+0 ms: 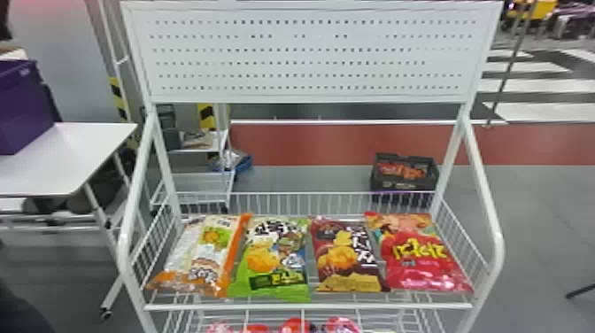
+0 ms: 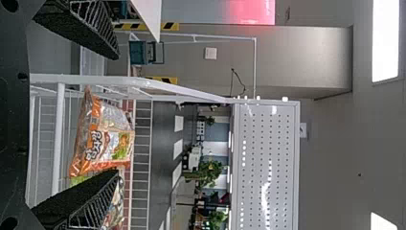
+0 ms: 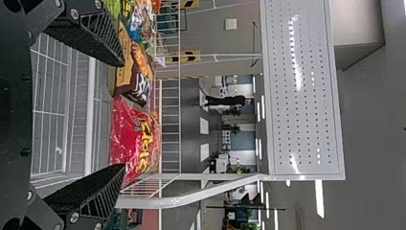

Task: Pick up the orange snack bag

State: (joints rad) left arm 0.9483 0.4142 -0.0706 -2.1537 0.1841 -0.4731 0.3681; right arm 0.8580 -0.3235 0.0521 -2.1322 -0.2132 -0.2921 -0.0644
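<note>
Left gripper (image 2: 117, 114), left wrist view: spread, empty. Orange snack bag (image 2: 103, 143): presumably light, soft, slick, crushable contents; best pinched gently across the middle. Position: beyond the fingertips, about one o'clock, apart.
Right gripper (image 3: 124, 115), right wrist view: spread, empty; red bag (image 3: 131, 139) ahead, twelve o'clock.
Head view: orange snack bag on wire shelf (image 1: 310, 306), toward eight o'clock; green bag (image 1: 270, 261) beside it, three o'clock.

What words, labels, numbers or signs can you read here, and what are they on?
Nothing reads surely enough to quote.
Orange snack bag: lettering, too blurred.
Green bag: lettering, too blurred.
Brown bag: white lettering, too blurred.
Red bag: yellow lettering, too blurred.
Black crate: marks, too small.
</note>
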